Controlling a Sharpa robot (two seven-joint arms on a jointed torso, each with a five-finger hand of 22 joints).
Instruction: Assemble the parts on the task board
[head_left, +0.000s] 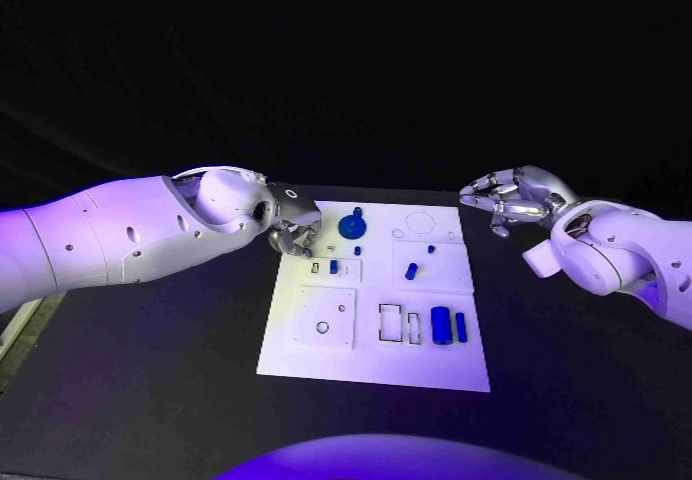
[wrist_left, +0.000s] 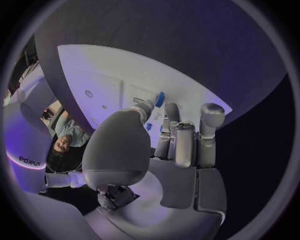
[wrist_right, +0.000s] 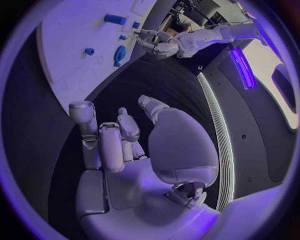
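Head view: the task board (head_left: 325, 350) lies mid-table with blue parts (head_left: 440, 325) on it; the left hand (head_left: 293, 228) hovers at its far-left edge. Left wrist view: its fingers are part open, holding nothing. Right wrist view: the right hand (wrist_right: 134, 150) waits empty, fingers loosely apart (off the board's far-right corner). Likely next: grasping a part.

Right hand (wrist_right: 134, 150) empty above table (wrist_right: 156, 80), beside task board (wrist_right: 75, 45).

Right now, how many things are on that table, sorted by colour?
Blue, round disc-like part: 1
Blue, long parts: 2
Blue, small parts: 4, as far as the head view shows
White, task board: 1
Total: 8
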